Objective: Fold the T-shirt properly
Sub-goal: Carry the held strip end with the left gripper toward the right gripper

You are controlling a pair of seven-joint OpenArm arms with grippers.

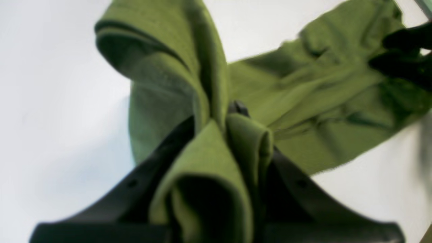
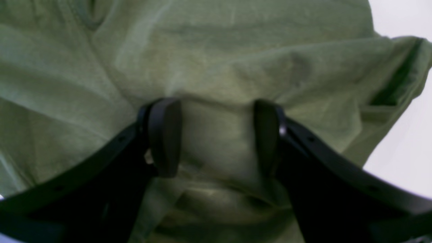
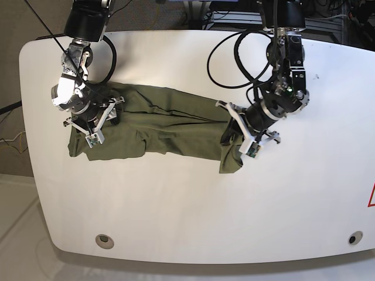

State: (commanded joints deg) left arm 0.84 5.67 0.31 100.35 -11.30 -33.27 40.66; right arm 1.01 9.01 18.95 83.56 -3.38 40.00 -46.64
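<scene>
The olive-green T-shirt (image 3: 164,126) lies stretched in a crumpled band across the white table (image 3: 187,216). My left gripper (image 3: 233,137) is at the shirt's right end in the base view. In the left wrist view it (image 1: 233,116) is shut on a bunched fold of the T-shirt (image 1: 320,94), lifted a little off the table. My right gripper (image 3: 98,120) is over the shirt's left end. In the right wrist view it (image 2: 216,135) stands open, pads apart, with the T-shirt (image 2: 236,50) cloth bulging between them. A sleeve opening (image 2: 395,87) shows at the right.
Black cables (image 3: 234,52) loop over the table's far side between the two arms. Two round holes (image 3: 105,239) (image 3: 351,239) sit near the front edge. The table's rounded edge runs close to the shirt's left end.
</scene>
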